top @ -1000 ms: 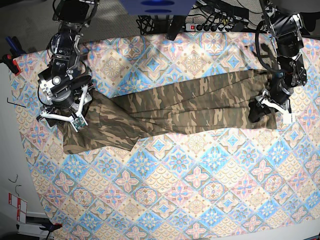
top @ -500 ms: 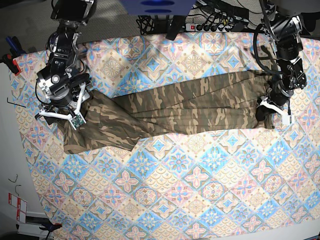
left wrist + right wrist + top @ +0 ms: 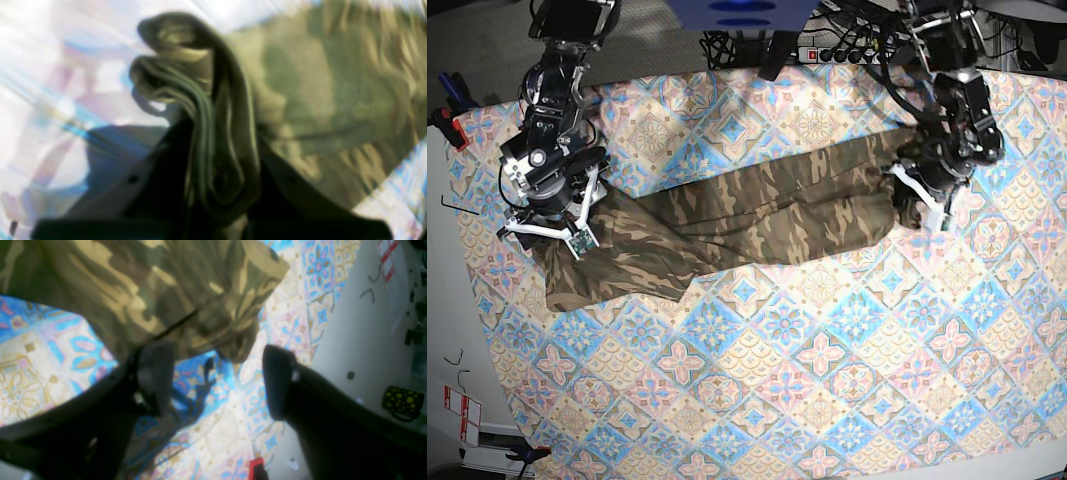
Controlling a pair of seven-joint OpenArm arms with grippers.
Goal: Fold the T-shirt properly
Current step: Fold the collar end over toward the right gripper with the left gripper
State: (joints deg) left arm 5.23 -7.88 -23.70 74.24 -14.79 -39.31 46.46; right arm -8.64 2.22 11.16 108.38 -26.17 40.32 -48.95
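My left gripper (image 3: 914,203) is clamped on a bunched end of the T-shirt (image 3: 747,220), which lies stretched across the tablecloth (image 3: 827,360). My right gripper (image 3: 545,232) hangs open over the other end.

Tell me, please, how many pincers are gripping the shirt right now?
1. The left pincer is shut on the bunched end of the shirt at the base view's right. The right pincer stands open over the other end, holding nothing.
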